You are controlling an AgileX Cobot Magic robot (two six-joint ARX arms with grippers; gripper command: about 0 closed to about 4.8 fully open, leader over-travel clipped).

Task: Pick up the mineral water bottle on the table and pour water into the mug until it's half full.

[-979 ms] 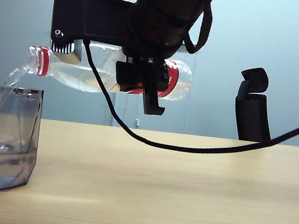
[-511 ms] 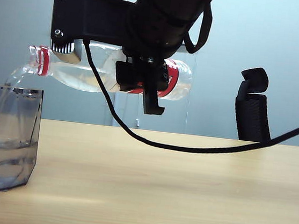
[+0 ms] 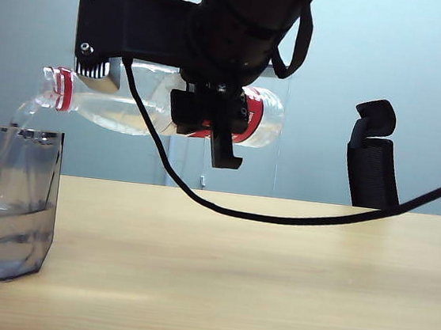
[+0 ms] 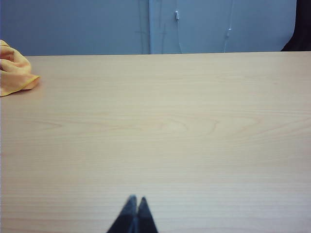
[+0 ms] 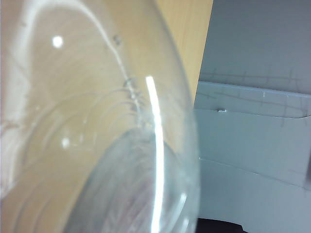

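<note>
At upper left of the exterior view, the right gripper [image 3: 217, 121] clamps the near-level bottle [image 3: 163, 111], water [image 3: 3, 152] streaming into the mug [image 3: 7, 204] at lower left. The left gripper [image 4: 134, 213] rests closed, empty, over the table [image 4: 160, 131]. Holding the tilt too long risks overshooting half full.

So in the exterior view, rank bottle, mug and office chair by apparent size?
1. Clear plastic red-labelled bottle, longest, held sideways by the right end effector.
2. Smoky-grey faceted mug, then black office chair, clearly smaller; the mug is nearer and cropped.
</note>
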